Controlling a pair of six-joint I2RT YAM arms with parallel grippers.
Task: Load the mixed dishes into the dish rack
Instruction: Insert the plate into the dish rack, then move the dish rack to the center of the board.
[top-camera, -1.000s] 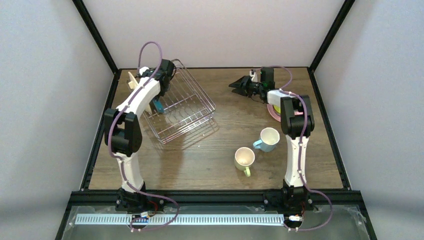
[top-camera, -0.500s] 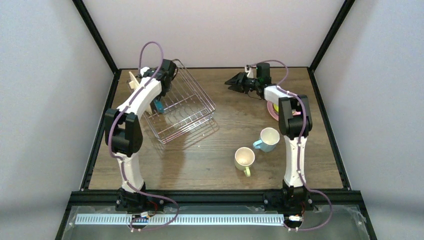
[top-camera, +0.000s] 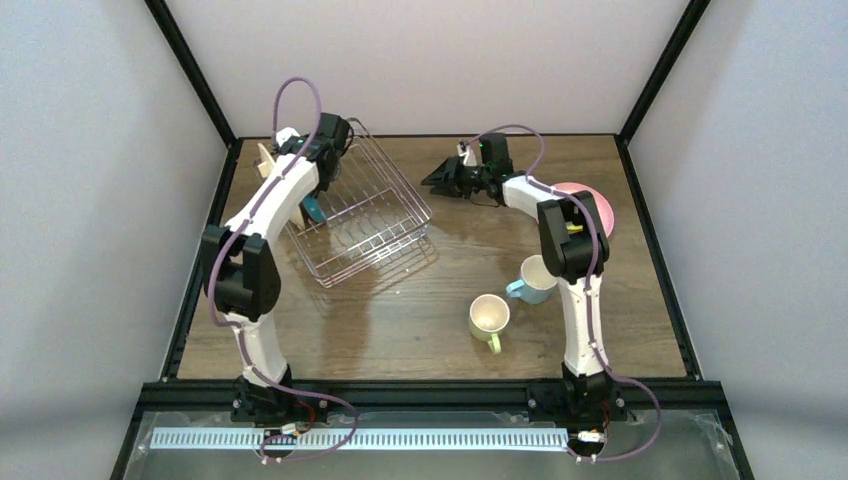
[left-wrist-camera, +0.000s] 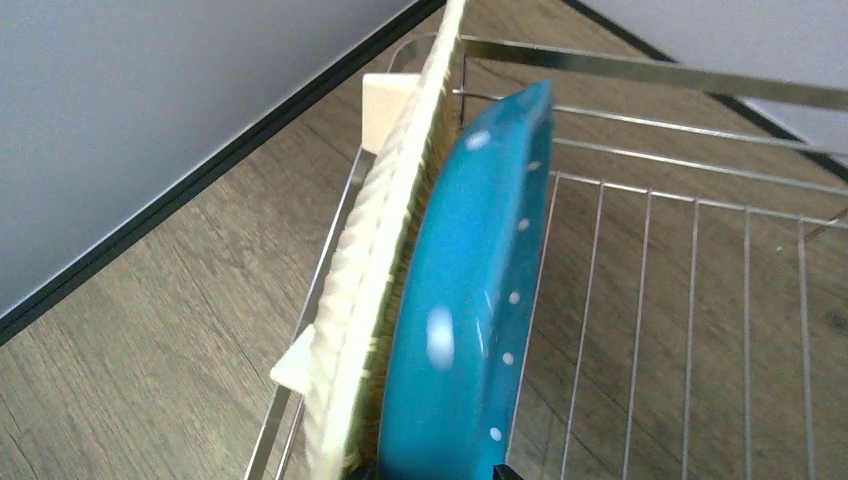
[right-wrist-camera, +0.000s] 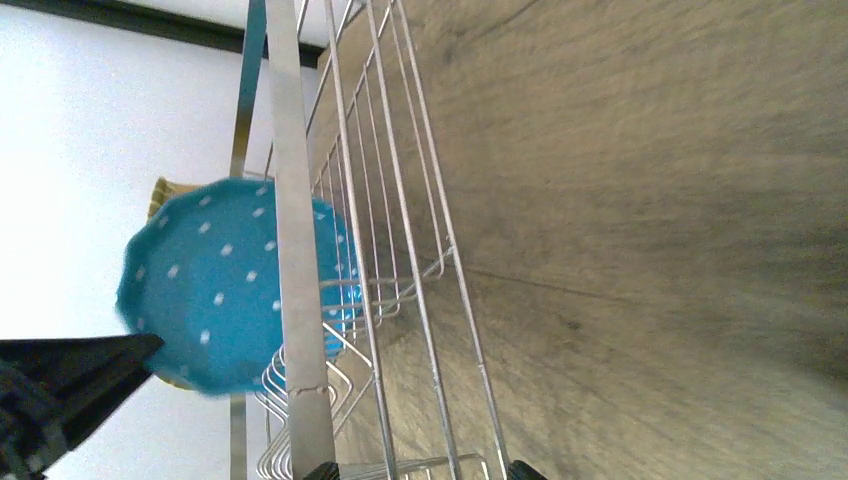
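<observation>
Table of brown wood holds everything here. The rack sits on its far left part, turned at a slant. It is made of shiny wire, so the wood shows through it.

The left arm reaches up over the left side of the rack. The right arm bends across to the left, and its tip is near the right corner of the rack.

The pink plate lies flat on the far right of the table, partly hidden by the right arm. The tan plate stands on its edge along the left wall of the rack. The teal plate stands on its edge right beside it, inside the rack, and leans on it.

The blue mug sits on the table by the right arm. The yellow-green mug sits near it, a bit closer to the arms. Both mugs are upright and outside the rack.

The left claw has one finger on each side of the teal plate's edge. Only the finger tips show, so nobody can tell if it is squeezing or has let go. The right claw is spread wide, with nothing in it.
</observation>
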